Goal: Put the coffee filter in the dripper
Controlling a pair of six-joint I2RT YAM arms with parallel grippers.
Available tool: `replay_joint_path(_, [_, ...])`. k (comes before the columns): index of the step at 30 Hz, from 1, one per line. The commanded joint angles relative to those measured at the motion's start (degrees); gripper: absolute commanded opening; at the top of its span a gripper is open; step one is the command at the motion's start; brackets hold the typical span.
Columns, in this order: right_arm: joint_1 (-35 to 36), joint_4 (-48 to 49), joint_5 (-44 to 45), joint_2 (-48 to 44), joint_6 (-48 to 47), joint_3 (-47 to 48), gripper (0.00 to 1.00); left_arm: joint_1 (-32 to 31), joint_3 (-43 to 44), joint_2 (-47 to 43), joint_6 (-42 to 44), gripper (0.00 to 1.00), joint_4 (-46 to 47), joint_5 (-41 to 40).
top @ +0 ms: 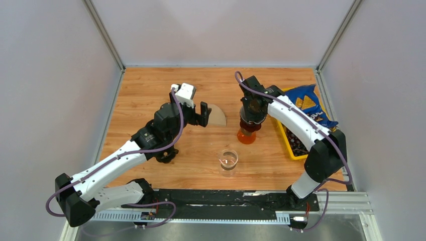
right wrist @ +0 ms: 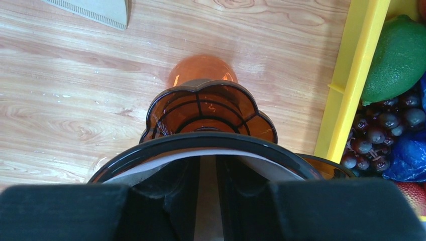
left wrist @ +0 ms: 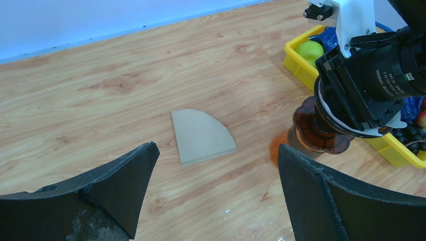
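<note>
One filter (left wrist: 202, 135) flat just ahead of spread left hand (top: 203, 115) | right hand (right wrist: 207, 188) inside filter-lined dripper (right wrist: 208, 108)

— Count on the table?
— Coffee filters (top: 217, 117), two; dripper (top: 246, 135), one; glass cup (top: 228, 159), one; yellow bin (right wrist: 354, 75), one; blue snack bag (top: 307, 102), one.
— Inside the bin?
— Lime (right wrist: 397, 55), one; grape bunch (right wrist: 389, 128), one; single grapes not countable.
— Arms?
— Two: left arm (top: 120, 160); right arm (top: 296, 118).
</note>
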Motion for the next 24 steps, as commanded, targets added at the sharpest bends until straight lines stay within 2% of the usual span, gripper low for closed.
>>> replay_joint_path(1, [0.3, 1.2, -1.2, -0.4, -1.1, -2.0, 0.26, 0.1, -0.2, -0.4, 1.3, 1.0, 0.9, 0.1])
replay_joint_path(17, [0.3, 2.1, 0.4, 0.1, -0.9, -5.4, 0.26, 0.1, -0.6, -0.8, 1.0, 1.0, 0.8, -0.2])
replay_joint_path(24, [0.3, 2.1, 0.8, -0.8, -0.5, -3.4, 0.26, 0.1, -0.8, -1.3, 1.0, 1.0, 0.8, 0.0])
